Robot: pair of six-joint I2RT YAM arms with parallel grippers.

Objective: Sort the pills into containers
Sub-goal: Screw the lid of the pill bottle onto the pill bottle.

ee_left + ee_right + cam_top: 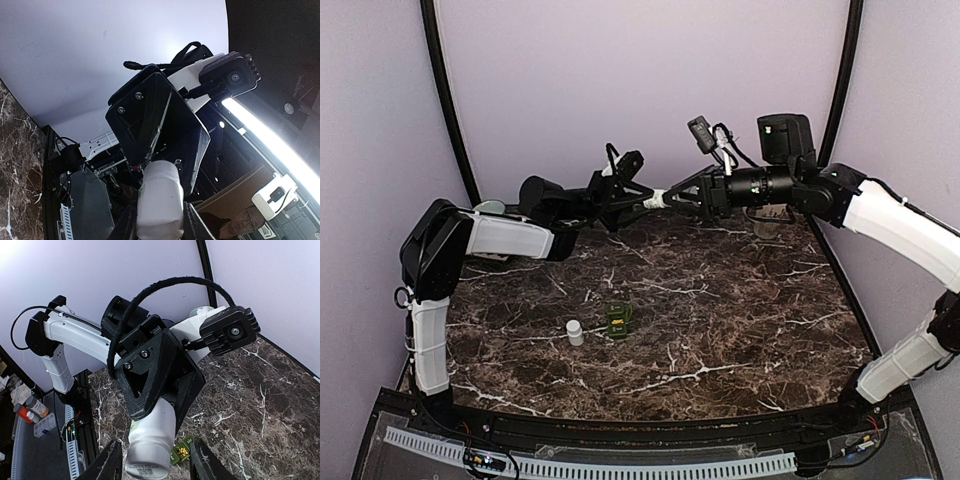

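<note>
Left gripper (pixel 642 201) clenched on a white bottle (pixel 150 440) in mid-air; right gripper (pixel 155 467) released, its fingers flanking the bottle's end; on the bench (pixel 740 330) below, a second white bottle (pixel 575 332) stands just left of the green containers (pixel 618 318); sorting looks barely begun, with no loose pill in sight.

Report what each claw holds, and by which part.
The left claw clamps the white plastic pill bottle around one end; the right claw stands open astride the other end, holding nothing.
</note>
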